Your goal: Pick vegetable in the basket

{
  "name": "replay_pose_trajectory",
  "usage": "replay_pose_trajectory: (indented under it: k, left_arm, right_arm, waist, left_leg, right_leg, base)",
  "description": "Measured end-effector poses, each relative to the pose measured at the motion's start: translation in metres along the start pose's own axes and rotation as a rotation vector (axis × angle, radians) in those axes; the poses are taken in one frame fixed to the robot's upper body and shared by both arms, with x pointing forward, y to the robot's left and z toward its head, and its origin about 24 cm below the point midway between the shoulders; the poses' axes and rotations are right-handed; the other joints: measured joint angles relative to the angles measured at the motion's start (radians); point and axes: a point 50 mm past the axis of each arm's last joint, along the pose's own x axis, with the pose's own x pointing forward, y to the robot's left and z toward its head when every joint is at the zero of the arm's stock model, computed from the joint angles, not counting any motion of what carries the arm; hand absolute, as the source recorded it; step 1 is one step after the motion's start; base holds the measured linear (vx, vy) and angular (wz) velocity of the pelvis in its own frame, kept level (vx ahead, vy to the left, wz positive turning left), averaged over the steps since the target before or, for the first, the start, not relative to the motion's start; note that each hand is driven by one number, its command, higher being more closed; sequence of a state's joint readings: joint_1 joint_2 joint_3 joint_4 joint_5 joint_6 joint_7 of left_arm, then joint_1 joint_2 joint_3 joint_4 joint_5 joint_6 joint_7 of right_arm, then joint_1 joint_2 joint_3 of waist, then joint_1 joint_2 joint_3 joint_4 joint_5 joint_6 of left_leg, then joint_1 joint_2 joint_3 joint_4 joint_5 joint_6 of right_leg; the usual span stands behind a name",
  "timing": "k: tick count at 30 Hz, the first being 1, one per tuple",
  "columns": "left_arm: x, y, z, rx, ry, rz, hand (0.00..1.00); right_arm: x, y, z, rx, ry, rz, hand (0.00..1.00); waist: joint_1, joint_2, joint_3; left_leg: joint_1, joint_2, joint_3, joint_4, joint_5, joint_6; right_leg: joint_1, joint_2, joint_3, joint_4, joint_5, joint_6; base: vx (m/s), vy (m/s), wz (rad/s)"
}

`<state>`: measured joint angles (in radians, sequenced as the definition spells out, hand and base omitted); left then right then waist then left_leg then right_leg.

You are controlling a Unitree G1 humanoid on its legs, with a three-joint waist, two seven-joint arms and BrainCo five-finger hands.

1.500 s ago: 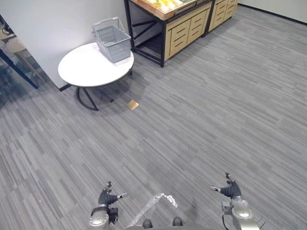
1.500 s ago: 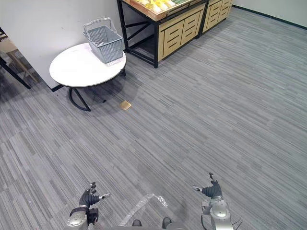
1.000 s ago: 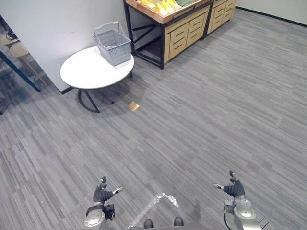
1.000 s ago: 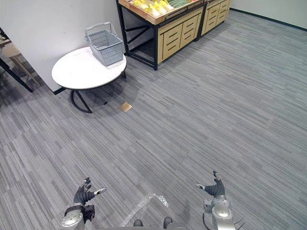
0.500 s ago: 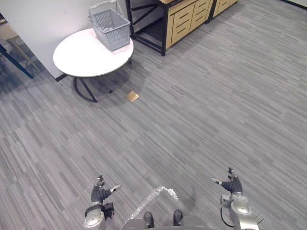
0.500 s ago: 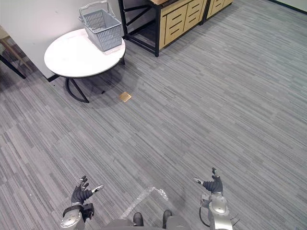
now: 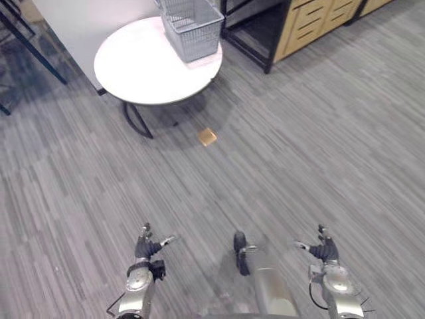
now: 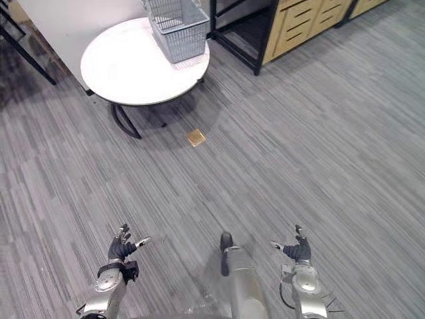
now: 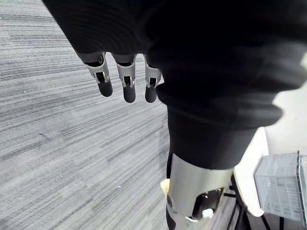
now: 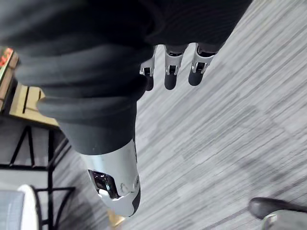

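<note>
- Fingers of left hand (image 7: pixel 147 249) and right hand (image 7: pixel 325 252) loose and straight, holding nothing;
- basket (image 7: pixel 192 30) on white table (image 7: pixel 139 66), well ahead of the fingertips;
- risk, likely: basket sits by the table's edge; a clumsy reach could shove it off.

Bright, even light from overhead; the white round table (image 7: pixel 139 70) casts a soft, faint shadow on the grey floor (image 7: pixel 312 153) beneath it
</note>
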<state>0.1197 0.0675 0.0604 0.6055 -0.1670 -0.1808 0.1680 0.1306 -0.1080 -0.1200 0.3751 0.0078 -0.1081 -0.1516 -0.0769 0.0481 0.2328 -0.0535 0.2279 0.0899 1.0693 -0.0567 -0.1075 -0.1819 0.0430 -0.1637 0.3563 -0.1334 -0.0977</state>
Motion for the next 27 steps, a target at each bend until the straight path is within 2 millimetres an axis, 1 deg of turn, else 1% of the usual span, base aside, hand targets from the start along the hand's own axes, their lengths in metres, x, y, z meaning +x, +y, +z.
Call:
replay_pose_trajectory:
  k: [1, 2, 3, 4, 5, 6, 7, 8, 9, 10, 11, 12, 13, 14, 15, 16, 17, 18, 19, 20, 21, 22, 23, 24, 25, 26, 27]
  left_arm:
    - [-0.003, -0.003, -0.001, -0.012, -0.002, -0.013, 0.00]
    - [-0.004, -0.005, -0.001, -0.021, -0.003, -0.019, 0.00]
    - [-0.005, -0.008, -0.003, -0.029, 0.001, -0.023, 0.00]
    - [-0.007, -0.007, -0.005, -0.028, 0.009, -0.021, 0.00]
    - [-0.007, -0.005, -0.006, -0.025, 0.011, -0.018, 0.00]
    - [-0.011, 0.001, -0.012, -0.014, 0.030, -0.005, 0.00]
    - [-0.013, 0.003, -0.015, -0.011, 0.041, -0.001, 0.00]
    - [-0.016, 0.004, -0.019, -0.010, 0.053, 0.003, 0.00]
    - [-0.017, 0.004, -0.020, -0.010, 0.057, 0.004, 0.00]
    - [-0.017, 0.006, -0.021, -0.006, 0.060, 0.011, 0.00]
    - [-0.018, 0.010, -0.023, 0.002, 0.065, 0.017, 0.00]
    - [-0.017, 0.011, -0.022, 0.008, 0.061, 0.018, 0.00]
    - [-0.012, 0.004, -0.015, 0.012, 0.039, -0.007, 0.00]
    - [-0.011, 0.000, -0.013, 0.017, 0.033, -0.020, 0.00]
    - [-0.010, 0.000, -0.013, 0.034, 0.032, -0.028, 0.00]
    - [-0.011, 0.002, -0.014, 0.045, 0.037, -0.026, 0.00]
    - [-0.010, 0.006, -0.017, 0.067, 0.052, -0.023, 0.00]
    - [-0.008, 0.005, -0.018, 0.090, 0.065, -0.034, 0.00]
    - [-0.008, 0.003, -0.018, 0.099, 0.069, -0.043, 0.00]
    - [-0.006, 0.003, -0.017, 0.118, 0.064, -0.054, 0.00]
    - [-0.005, 0.001, -0.015, 0.125, 0.059, -0.063, 0.00]
    - [-0.002, -0.003, -0.011, 0.143, 0.044, -0.081, 0.00]
    - [0.000, -0.006, -0.008, 0.152, 0.036, -0.093, 0.00]
    - [0.002, -0.007, -0.008, 0.157, 0.038, -0.094, 0.00]
    - [0.002, -0.006, -0.009, 0.165, 0.044, -0.094, 0.00]
    - [0.002, -0.005, -0.009, 0.169, 0.046, -0.092, 0.00]
    - [0.001, 0.001, -0.011, 0.190, 0.052, -0.086, 0.00]
  right_arm:
    - [-0.001, 0.003, 0.007, 0.024, -0.034, 0.003, 0.00]
    - [-0.002, 0.003, 0.010, 0.036, -0.049, -0.001, 0.00]
    - [-0.001, 0.003, 0.013, 0.041, -0.057, -0.001, 0.00]
    - [0.000, 0.003, 0.013, 0.040, -0.058, 0.000, 0.00]
    - [0.003, 0.004, 0.015, 0.039, -0.059, 0.004, 0.00]
    - [0.006, 0.007, 0.012, 0.036, -0.039, 0.010, 0.00]
    - [0.007, 0.007, 0.010, 0.030, -0.026, 0.011, 0.00]
    - [0.008, 0.005, 0.007, 0.017, -0.012, 0.009, 0.00]
    - [0.009, 0.004, 0.007, 0.009, -0.011, 0.010, 0.00]
    - [0.011, 0.003, 0.008, -0.006, -0.013, 0.010, 0.00]
    - [0.010, 0.005, 0.006, -0.016, -0.009, 0.018, 0.00]
    - [0.009, 0.006, 0.005, -0.017, -0.005, 0.021, 0.00]
    - [0.004, 0.004, -0.001, -0.021, 0.010, 0.012, 0.00]
    - [0.003, 0.001, -0.004, -0.024, 0.020, 0.002, 0.00]
    - [0.000, 0.001, -0.009, -0.023, 0.039, -0.004, 0.00]
    - [-0.001, 0.002, -0.010, -0.026, 0.042, -0.001, 0.00]
    - [-0.001, 0.006, -0.008, -0.034, 0.035, 0.013, 0.00]
    - [-0.001, 0.011, -0.008, -0.054, 0.032, 0.035, 0.00]
    - [0.000, 0.017, -0.006, -0.057, 0.024, 0.054, 0.00]
    - [-0.001, 0.022, -0.006, -0.061, 0.019, 0.073, 0.00]
    - [-0.002, 0.022, -0.006, -0.065, 0.017, 0.077, 0.00]
    - [-0.002, 0.022, -0.006, -0.066, 0.015, 0.077, 0.00]
    - [-0.001, 0.022, -0.004, -0.067, 0.011, 0.077, 0.00]
    - [-0.001, 0.021, -0.005, -0.071, 0.015, 0.076, 0.00]
    - [-0.002, 0.021, -0.006, -0.072, 0.019, 0.075, 0.00]
    - [-0.003, 0.020, -0.007, -0.071, 0.022, 0.075, 0.00]
    - [-0.005, 0.021, -0.009, -0.071, 0.029, 0.078, 0.00]
  waist:
    - [0.030, -0.010, 0.004]
    - [0.039, -0.016, 0.005]
    - [0.053, -0.019, 0.004]
    - [0.063, -0.021, 0.005]
    - [0.068, -0.025, 0.007]
    - [0.076, -0.034, 0.011]
    - [0.088, -0.037, 0.013]
    - [0.095, -0.029, 0.010]
    - [0.097, -0.019, 0.007]
    - [0.096, -0.007, 0.003]
    - [0.098, -0.017, -0.010]
    - [0.093, -0.035, -0.019]
    - [0.086, -0.071, -0.035]
    - [0.087, -0.078, -0.036]
    - [0.082, -0.100, -0.035]
    - [0.074, -0.109, -0.035]
    - [0.058, -0.115, -0.036]
    - [0.048, -0.107, -0.034]
    - [0.046, -0.101, -0.032]
    - [0.034, -0.089, -0.030]
    - [0.031, -0.082, -0.028]
    - [0.026, -0.074, -0.023]
    - [0.019, -0.069, -0.019]
    - [0.006, -0.059, -0.013]
    - [0.001, -0.056, -0.011]
    - [-0.004, -0.062, -0.013]
    - [-0.011, -0.099, -0.024]
  left_leg:
    - [-0.086, 0.049, 0.073, 0.084, -0.039, 0.052]
    - [-0.148, 0.076, 0.121, 0.097, -0.063, 0.063]
    - [-0.242, 0.085, 0.184, 0.035, -0.108, 0.060]
    - [-0.274, 0.080, 0.211, -0.024, -0.113, 0.067]
    - [-0.295, 0.064, 0.229, -0.102, -0.114, 0.069]
    - [-0.316, 0.011, 0.239, -0.312, -0.110, 0.062]
    - [-0.322, -0.027, 0.235, -0.483, -0.095, 0.044]
    - [-0.323, -0.070, 0.210, -0.711, -0.043, 0.002]
    - [-0.321, -0.082, 0.197, -0.804, -0.013, -0.012]
    - [-0.329, -0.098, 0.174, -0.880, 0.053, 0.019]
    - [-0.314, -0.129, 0.161, -0.861, 0.152, 0.112]
    - [-0.313, -0.149, 0.161, -0.854, 0.156, 0.137]
    - [-0.310, -0.197, 0.163, -0.815, 0.093, 0.170]
    - [-0.300, -0.210, 0.163, -0.795, 0.067, 0.173]
    - [-0.253, -0.246, 0.158, -0.774, 0.011, 0.183]
    - [-0.218, -0.264, 0.147, -0.773, -0.016, 0.189]
    - [-0.152, -0.285, 0.119, -0.773, -0.063, 0.199]
    - [-0.084, -0.289, 0.099, -0.778, -0.092, 0.204]
    - [-0.027, -0.290, 0.081, -0.800, -0.100, 0.210]
    - [0.052, -0.285, 0.046, -0.846, -0.102, 0.211]
    - [0.084, -0.280, 0.035, -0.865, -0.102, 0.210]
    - [0.138, -0.269, 0.013, -0.893, -0.102, 0.210]
    - [0.172, -0.253, -0.006, -0.900, -0.103, 0.210]
    - [0.194, -0.232, -0.009, -0.900, -0.111, 0.198]
    - [0.220, -0.214, -0.010, -0.900, -0.126, 0.172]
    - [0.237, -0.211, -0.009, -0.901, -0.142, 0.146]
    - [0.275, -0.220, -0.008, -0.902, -0.194, 0.074]
  right_leg:
    - [0.100, 0.009, 0.005, -0.070, -0.014, -0.011]
    - [0.162, 0.013, 0.006, -0.128, -0.020, -0.009]
    - [0.230, 0.013, 0.015, -0.196, -0.026, -0.009]
    - [0.252, 0.010, 0.026, -0.216, -0.030, -0.009]
    - [0.271, 0.004, 0.037, -0.229, -0.035, -0.008]
    - [0.304, -0.011, 0.062, -0.252, -0.048, 0.002]
    - [0.328, -0.021, 0.082, -0.268, -0.060, 0.012]
    - [0.362, -0.029, 0.107, -0.294, -0.075, 0.031]
    - [0.377, -0.027, 0.118, -0.305, -0.083, 0.045]
    - [0.410, -0.028, 0.142, -0.318, -0.108, 0.079]
    - [0.433, -0.059, 0.155, -0.303, -0.131, 0.117]
    - [0.427, -0.084, 0.156, -0.275, -0.147, 0.141]
    - [0.371, -0.137, 0.162, -0.127, -0.163, 0.169]
    - [0.346, -0.151, 0.164, -0.040, -0.160, 0.176]
    - [0.284, -0.172, 0.166, 0.184, -0.119, 0.242]
    - [0.245, -0.187, 0.170, 0.307, -0.060, 0.296]
    - [0.169, -0.199, 0.176, 0.542, 0.037, 0.325]
    - [0.092, -0.203, 0.170, 0.706, -0.005, 0.255]
    - [0.037, -0.201, 0.144, 0.768, -0.043, 0.194]
    - [-0.019, -0.202, 0.098, 0.764, -0.087, 0.156]
    - [-0.044, -0.201, 0.079, 0.737, -0.105, 0.146]
    - [-0.105, -0.199, 0.041, 0.648, -0.137, 0.143]
    - [-0.159, -0.196, 0.012, 0.508, -0.143, 0.143]
    - [-0.173, -0.180, -0.002, 0.344, -0.129, 0.150]
    - [-0.174, -0.162, 0.003, 0.155, -0.073, 0.153]
    - [-0.170, -0.152, 0.008, 0.041, -0.017, 0.158]
    - [-0.173, -0.154, 0.049, -0.133, 0.161, 0.163]
  base:
    - [0.65, -0.208, 0.08]
    - [0.65, -0.179, 0.06]
    - [0.55, -0.112, -0.01]
    - [0.45, -0.047, -0.15]
    - [0.39, 0.010, -0.43]
    - [0.39, 0.023, -0.53]
    - [0.62, 0.084, -0.67]
    - [0.54, 0.109, -0.56]
    - [0.68, 0.193, -0.68]
    - [0.48, 0.180, -0.67]
    - [0.62, 0.255, -0.55]
    - [0.64, 0.245, -0.11]
    - [0.64, 0.238, 0.20]
    - [0.79, 0.280, 0.40]
    - [0.53, 0.197, 0.40]
    - [0.80, 0.252, 0.64]
    - [0.65, 0.135, 0.65]
    - [0.77, 0.145, 0.62]
    - [0.62, 0.049, 0.61]
    - [0.47, 0.009, 0.56]
    - [0.57, -0.027, 0.74]
    - [0.54, -0.084, 0.74]
    - [0.65, -0.157, 0.86]
    - [0.55, -0.174, 0.84]
    - [0.55, -0.210, 0.70]
    - [0.55, -0.241, 0.64]
    - [0.68, -0.316, 0.55]
